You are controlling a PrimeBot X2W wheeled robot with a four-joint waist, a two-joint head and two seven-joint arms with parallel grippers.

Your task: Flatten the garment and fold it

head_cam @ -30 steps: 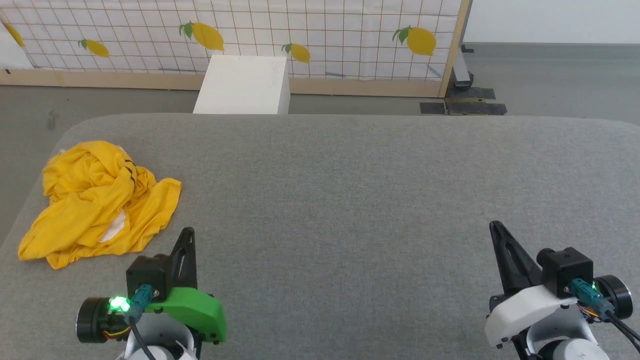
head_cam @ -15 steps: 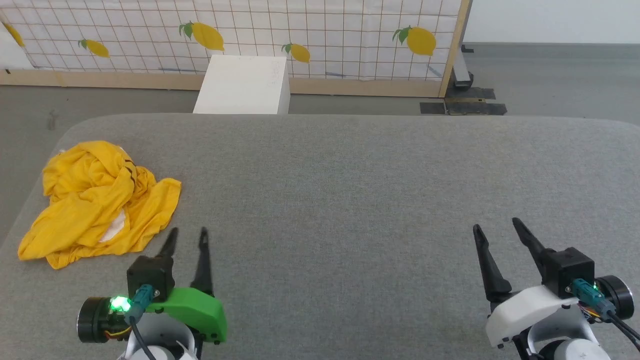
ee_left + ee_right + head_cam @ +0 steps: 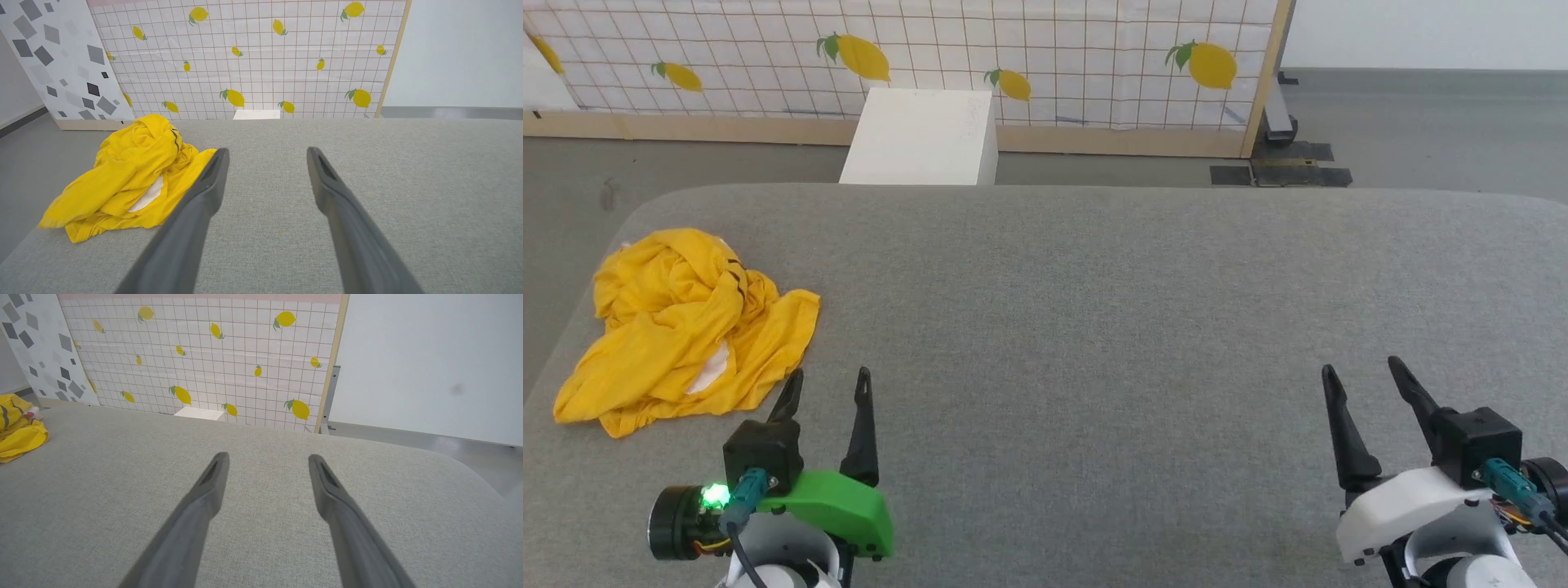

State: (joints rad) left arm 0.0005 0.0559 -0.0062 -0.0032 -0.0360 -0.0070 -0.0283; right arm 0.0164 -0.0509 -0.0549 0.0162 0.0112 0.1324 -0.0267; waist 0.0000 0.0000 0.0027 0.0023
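The garment (image 3: 682, 331) is a bright yellow T-shirt lying in a crumpled heap at the left end of the grey padded table (image 3: 1094, 310); a white patch and a black stripe show among its folds. In the left wrist view the garment (image 3: 126, 188) lies just left of my fingers. My left gripper (image 3: 829, 377) stands open and empty right beside the heap's near right edge, apart from it. Far to the right, my right gripper (image 3: 1362, 369) is open and empty over bare table. The right wrist view catches the garment (image 3: 18, 430) at its left edge.
A white box (image 3: 923, 139) stands on the floor behind the table's far edge. Beyond it runs a lemon-print grid screen (image 3: 1013, 57) with a wooden frame. The table's left edge lies close to the garment, with grey floor (image 3: 572, 188) past it.
Both grippers opened from shut to wide open. The right gripper shifted slightly right. The garment has not moved.
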